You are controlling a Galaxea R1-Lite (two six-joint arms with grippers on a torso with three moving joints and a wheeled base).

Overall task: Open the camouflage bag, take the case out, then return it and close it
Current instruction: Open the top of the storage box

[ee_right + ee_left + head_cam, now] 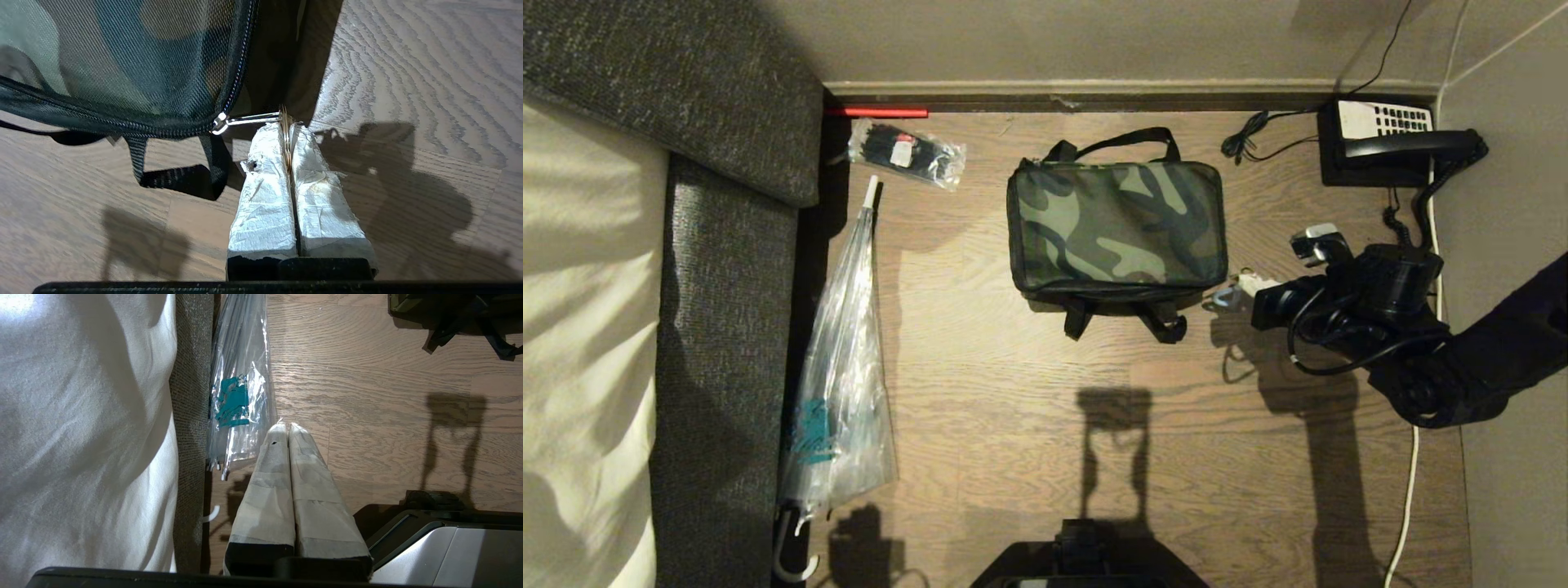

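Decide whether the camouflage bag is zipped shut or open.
Shut: the camouflage bag lies with its top flat, zipper teeth meshed. The right gripper pinches the pull ring.

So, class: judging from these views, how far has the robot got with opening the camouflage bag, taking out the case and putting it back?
Nothing is finished: the camouflage bag sits zipped shut on the floor, and no case shows. In hand: the right gripper is shut on the ring of the zipper pull at the bag's corner. Left: unzipping, lifting out the case, returning it, zipping up. The left gripper hangs shut, idle.
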